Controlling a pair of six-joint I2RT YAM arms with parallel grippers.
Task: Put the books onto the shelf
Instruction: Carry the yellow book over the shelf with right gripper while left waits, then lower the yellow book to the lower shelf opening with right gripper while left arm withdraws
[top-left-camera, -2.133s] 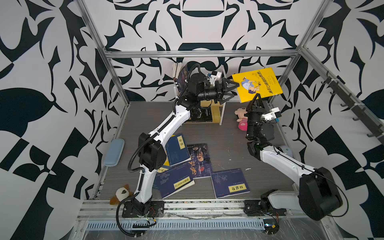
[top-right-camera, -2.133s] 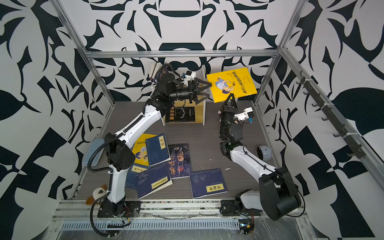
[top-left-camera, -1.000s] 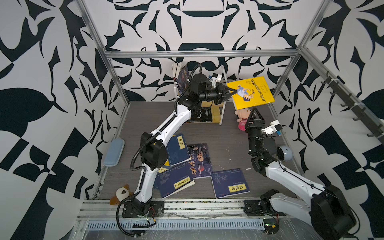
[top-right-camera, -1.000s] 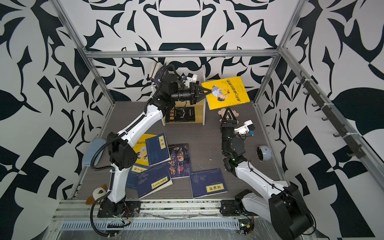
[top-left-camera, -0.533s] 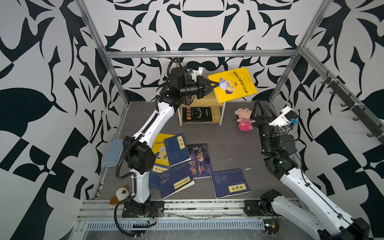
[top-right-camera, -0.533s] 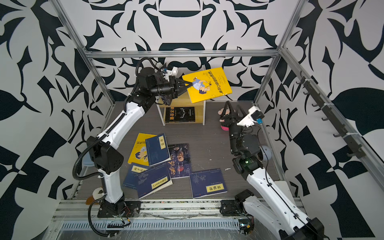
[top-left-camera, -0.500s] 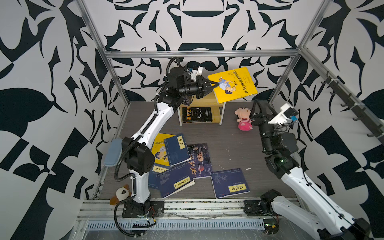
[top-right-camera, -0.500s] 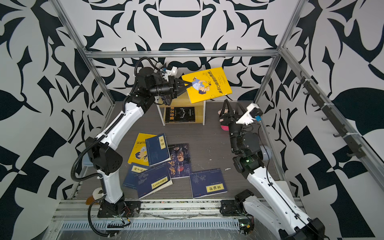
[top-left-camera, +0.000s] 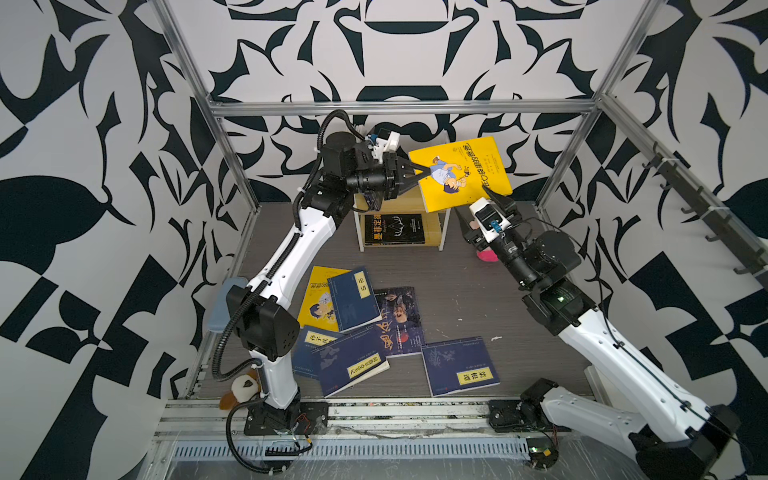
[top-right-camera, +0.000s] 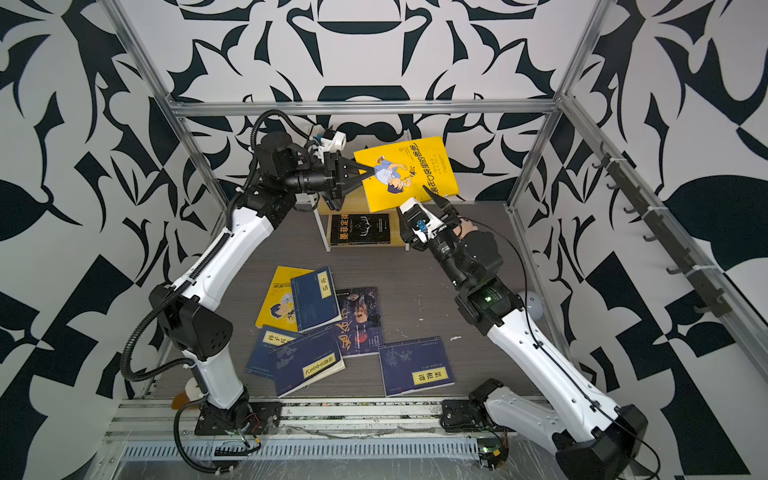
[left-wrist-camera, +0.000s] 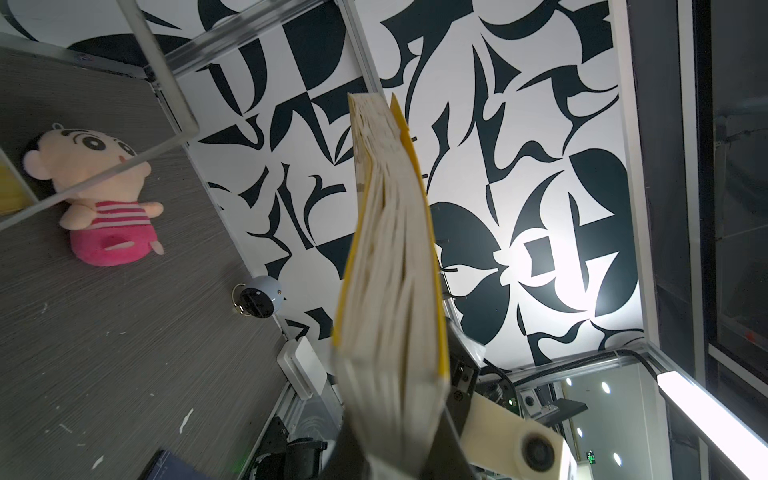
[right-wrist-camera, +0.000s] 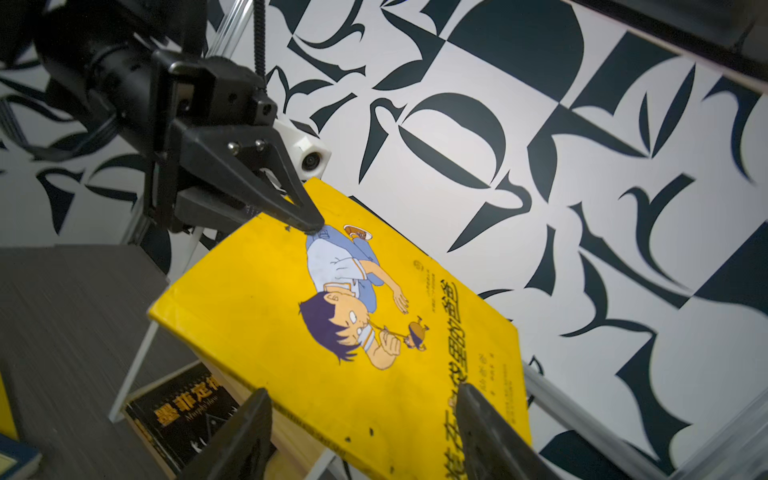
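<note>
The left end effector is clamped shut on the yellow book, pinching the middle of its short edge. The book hangs in the air in the upper centre of both top views, cover facing the camera, above and a little right of the shelf. Its long axis runs from the clamp out toward the right of the frame, rising slightly, so the free end sticks out past the shelf's right post.

The right end effector holds nothing. Its jaws stand wide apart just under the book's lower right corner. In the right wrist view the two fingers frame the book's lower edge. Whether they touch it I cannot tell.

The shelf's lower tier already carries a dark book lying flat. The top board looks bare beneath the yellow book. More loose books lie scattered on the counter in the lower centre of the frame, well apart from both end effectors.

The coming move turns on this: the shelf lies below and to the left of the book, back toward the left arm's own wrist. The left arm carries the book, yet the right end effector is nearer the free end. It seems placed to steady or take that end while the book is brought down over the top board.
</note>
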